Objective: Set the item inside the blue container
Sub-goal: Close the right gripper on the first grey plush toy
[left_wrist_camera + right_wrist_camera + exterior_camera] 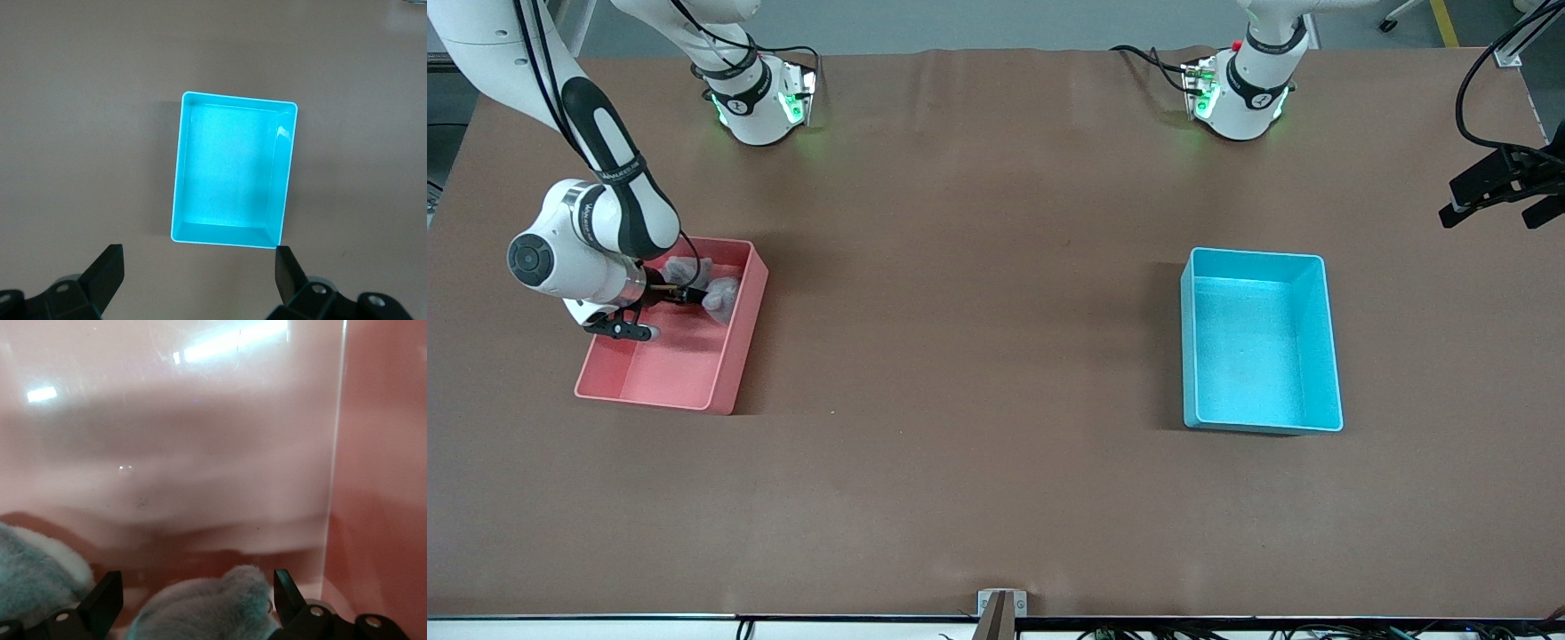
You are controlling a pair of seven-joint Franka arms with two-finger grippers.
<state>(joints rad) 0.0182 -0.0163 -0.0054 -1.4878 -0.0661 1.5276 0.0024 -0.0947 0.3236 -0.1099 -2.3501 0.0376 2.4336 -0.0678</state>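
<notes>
Two fingers of my right gripper point(192, 600) straddle, spread, a grey plush toy point(207, 607) in the pink bin point(734, 356); next I pinch and lift toward the blue container point(1325, 338), my left gripper point(199, 270) waiting spread above it.

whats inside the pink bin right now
Two grey fluffy items lie in the pink bin, at its end farther from the front camera, with the right gripper open around one. The arm hides part of that end.
</notes>
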